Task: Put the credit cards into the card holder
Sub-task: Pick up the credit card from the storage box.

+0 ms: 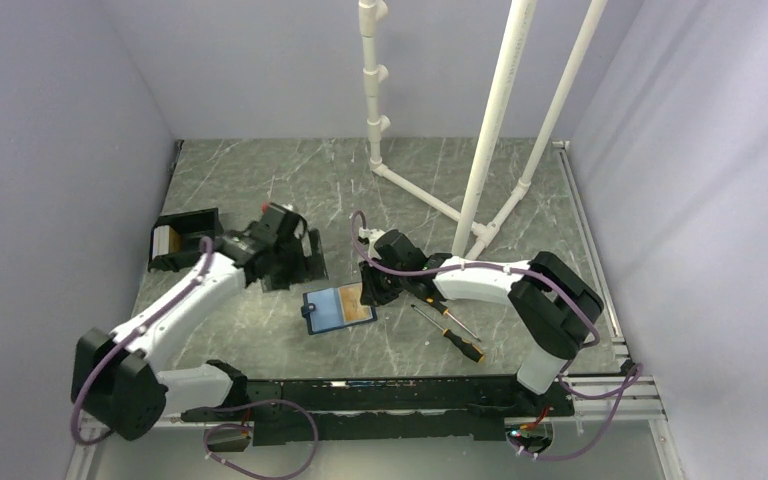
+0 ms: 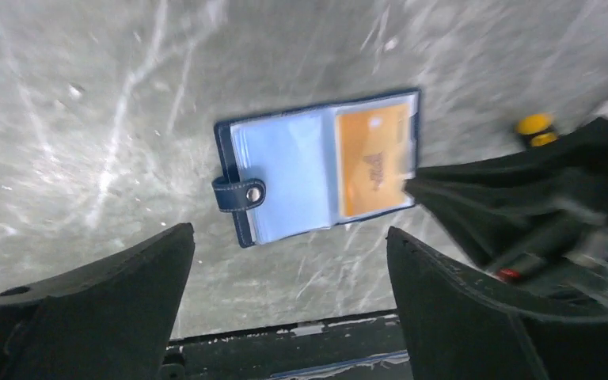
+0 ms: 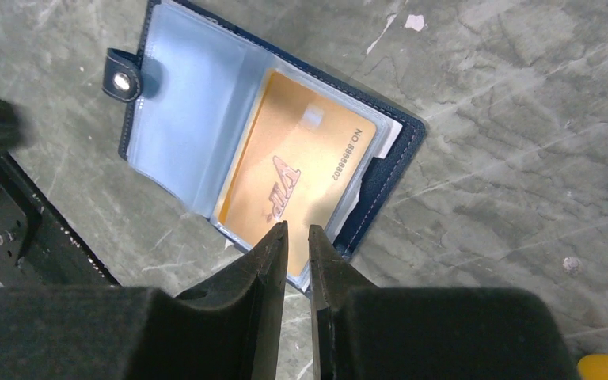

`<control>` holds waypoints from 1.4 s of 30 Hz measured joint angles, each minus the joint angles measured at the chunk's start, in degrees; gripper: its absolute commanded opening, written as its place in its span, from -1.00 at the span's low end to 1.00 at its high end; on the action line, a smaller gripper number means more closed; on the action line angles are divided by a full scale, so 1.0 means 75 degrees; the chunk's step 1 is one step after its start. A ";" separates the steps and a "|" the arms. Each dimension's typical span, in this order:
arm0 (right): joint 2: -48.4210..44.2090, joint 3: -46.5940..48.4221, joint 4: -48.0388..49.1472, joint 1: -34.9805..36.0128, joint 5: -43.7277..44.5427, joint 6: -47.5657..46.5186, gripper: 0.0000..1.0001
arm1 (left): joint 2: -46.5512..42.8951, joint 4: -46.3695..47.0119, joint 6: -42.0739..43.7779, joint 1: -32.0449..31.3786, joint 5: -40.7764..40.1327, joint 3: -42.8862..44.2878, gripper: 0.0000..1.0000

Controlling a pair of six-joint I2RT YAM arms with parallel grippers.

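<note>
card holder (image 3: 176, 111) lying open on counter (image 1: 260, 180), orange card (image 3: 293, 178) in the half away from the clasp; right jaws narrow at card's edge; left jaws wide above; best nudged straight in, slowly.

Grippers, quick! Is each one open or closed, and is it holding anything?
Left gripper: jaws wide open, empty.
Right gripper: jaws almost closed at the credit card's edge; a grip cannot be told.

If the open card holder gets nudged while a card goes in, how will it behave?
The card holder likely slides: it lies flat, unanchored on the smooth table. Its thin clear plastic probably flexes. The gold card looks stiff.
</note>
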 measured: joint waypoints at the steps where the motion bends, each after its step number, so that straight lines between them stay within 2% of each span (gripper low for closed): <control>1: -0.0050 -0.0017 0.0006 0.0000 -0.0003 0.0000 -0.63 | -0.0157 -0.0122 0.0090 0.0108 0.0026 0.0245 0.99; 3: -0.0134 -0.0058 0.0085 0.0000 -0.0020 0.0000 -0.63 | -0.0516 -0.0443 0.0347 0.0632 0.0082 0.0927 0.99; 6: -0.0152 -0.0119 0.0259 0.0000 -0.0134 0.0006 -0.63 | -0.0799 -0.0915 0.1005 0.1944 -0.0131 0.1851 0.99; 11: -0.0163 -0.0291 0.0408 0.0000 -0.0338 0.0044 -0.63 | -0.0533 -0.1332 0.2098 0.3754 -0.1084 0.2707 0.97; 17: -0.0300 -0.0417 0.0493 0.0000 -0.0501 0.0070 -0.63 | 0.1078 -0.1451 0.3244 0.4788 -0.1988 0.4092 0.95; 20: -0.0510 -0.0519 0.0577 0.0000 -0.0562 0.0117 -0.62 | 0.2069 -0.1317 0.3783 0.5295 -0.2241 0.4436 0.92; 24: -0.0746 -0.0618 0.0714 -0.0003 -0.0685 0.0154 -0.62 | 0.3209 -0.1177 0.4377 0.6012 -0.2320 0.4677 0.99; 31: -0.0854 -0.0787 0.0912 -0.0015 -0.0877 0.0256 -0.62 | 0.4622 -0.0965 0.5193 0.6557 -0.2515 0.5123 0.83; 42: -0.0886 -0.0813 0.0921 -0.0026 -0.0930 0.0262 -0.63 | 0.6137 -0.0801 0.5400 0.6665 -0.2923 0.5266 0.55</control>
